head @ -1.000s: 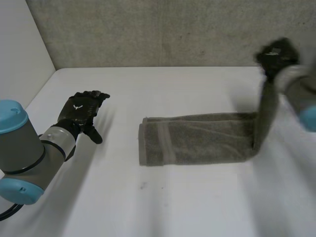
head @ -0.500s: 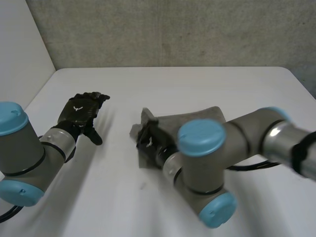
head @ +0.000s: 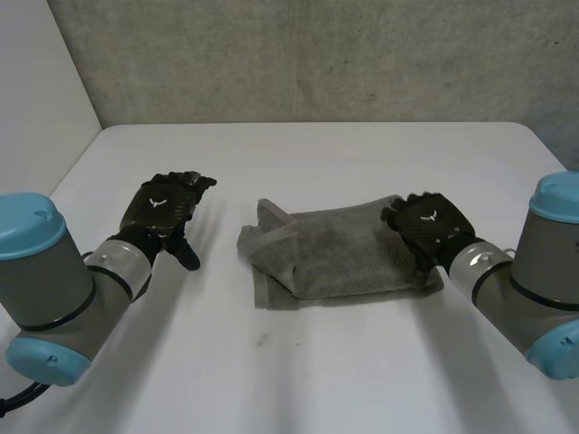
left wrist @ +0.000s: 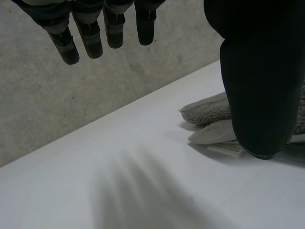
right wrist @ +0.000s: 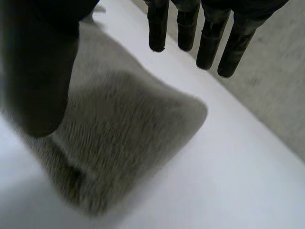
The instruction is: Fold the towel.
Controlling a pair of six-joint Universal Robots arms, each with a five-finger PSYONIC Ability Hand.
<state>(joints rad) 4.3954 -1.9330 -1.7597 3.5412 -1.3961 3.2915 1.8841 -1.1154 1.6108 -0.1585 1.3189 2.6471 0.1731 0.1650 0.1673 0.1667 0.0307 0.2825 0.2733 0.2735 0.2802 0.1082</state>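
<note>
Item 1, nearest: left arm point(head: 50, 289) and right arm point(head: 543, 289), blue-capped, are set at the near left and near right of the table point(head: 317, 380)

Item 2: left hand point(head: 167, 210), held above bare table, left of the towel and apart from it. Its fingers point(left wrist: 86, 36) are seen straight and spread away from the thumb, with nothing held. It is found slightly closer to the towel than a second ago

Item 3: right hand point(head: 430, 226), placed at the towel's right end. Its fingers point(right wrist: 209, 43) are held straight and apart from the thumb; cloth lies below the palm but is not gripped. A second ago the right end was held up by this hand; that end is now let go

Item 4: towel point(head: 335, 258), grey, lying mid-table between the hands. It is now doubled over and shorter than the long strip recorded a second ago. Its left end is rumpled, the layers not squared

Judgement: one fold is taken as made; straightening of the left edge is probably still owed

Item 5, farthest: grey wall point(head: 317, 54), behind the table
</note>
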